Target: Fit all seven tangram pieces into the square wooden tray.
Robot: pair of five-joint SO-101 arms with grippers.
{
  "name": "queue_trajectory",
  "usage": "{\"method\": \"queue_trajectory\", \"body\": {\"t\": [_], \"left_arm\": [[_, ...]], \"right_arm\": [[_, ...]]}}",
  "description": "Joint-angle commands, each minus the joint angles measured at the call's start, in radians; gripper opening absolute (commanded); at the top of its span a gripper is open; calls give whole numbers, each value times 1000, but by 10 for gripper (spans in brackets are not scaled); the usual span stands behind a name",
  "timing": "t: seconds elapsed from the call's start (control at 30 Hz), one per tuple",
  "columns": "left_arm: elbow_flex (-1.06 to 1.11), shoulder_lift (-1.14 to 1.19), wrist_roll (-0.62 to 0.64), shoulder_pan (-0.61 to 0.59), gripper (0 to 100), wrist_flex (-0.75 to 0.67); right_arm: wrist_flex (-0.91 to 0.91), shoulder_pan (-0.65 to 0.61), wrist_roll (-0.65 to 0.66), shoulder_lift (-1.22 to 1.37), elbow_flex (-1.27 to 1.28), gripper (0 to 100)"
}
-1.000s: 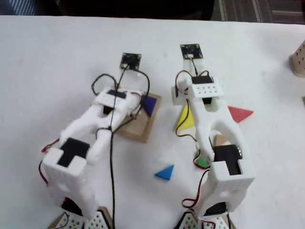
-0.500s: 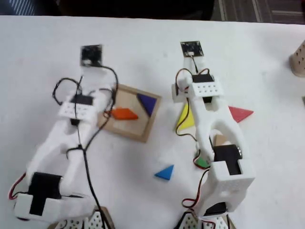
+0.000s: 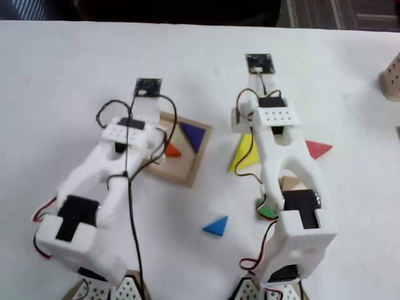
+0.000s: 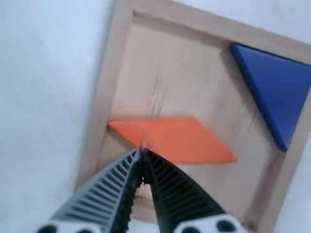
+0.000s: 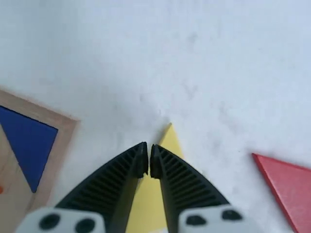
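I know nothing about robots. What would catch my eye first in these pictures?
Two white arms stand side by side on a white table. The left arm has its shut jaws at the edge of an orange piece inside a wooden tray, which also holds a dark blue triangle. A yellow triangle, a red triangle and a small blue triangle lie loose outside the tray.

**Arms cover several pieces; a picture edge crops another**

In the high view the left arm (image 3: 103, 172) hides the left half of the tray (image 3: 181, 164) and most of the orange piece (image 3: 172, 150). The right arm (image 3: 282, 159) covers part of the yellow triangle (image 3: 240, 159) and nearly all of a green piece (image 3: 267, 213) and a tan piece (image 3: 289, 183), so their shapes cannot be told. The left wrist view's edge crops the blue triangle (image 4: 272, 92).
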Motion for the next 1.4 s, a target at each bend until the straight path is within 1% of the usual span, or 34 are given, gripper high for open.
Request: {"method": "queue_trajectory", "body": {"t": [0.0, 0.2, 0.27, 0.37, 0.63, 0.7, 0.77, 0.87, 1.0, 1.1, 1.17, 1.27, 1.37], "left_arm": [[-81, 35, 2, -19, 22, 23], [-91, 51, 2, -19, 21, 9], [-83, 51, 2, -12, 21, -34], [-81, 53, 2, 1, 21, -97], [-80, 54, 3, 45, 21, -196], [-80, 54, 46, 45, 21, -221], [-80, 48, 72, 44, 21, -222], [-60, 36, 69, 45, 21, -195], [20, -59, 66, 74, 22, -150], [124, -151, -21, 136, 22, -161], [175, -176, -41, 174, 22, -221], [203, -174, 18, 183, 22, -307], [186, -131, 34, 182, 22, -341]], "right_arm": [[2, 27, -35, -21, -52, 21], [2, 24, -29, -21, -52, 21], [1, 18, -26, -19, -52, 21], [1, 1, 14, -18, -52, 21], [1, 5, 14, -19, -52, 21], [1, 5, 14, -19, -52, 21], [1, 5, 14, -21, -52, 21], [1, 5, 14, -21, -52, 21], [1, 5, 14, -21, -52, 21], [1, 5, 14, -21, -52, 21], [1, 5, 14, -21, -52, 21], [1, 5, 14, -19, -52, 21], [1, 5, 14, -19, -52, 21]]}}
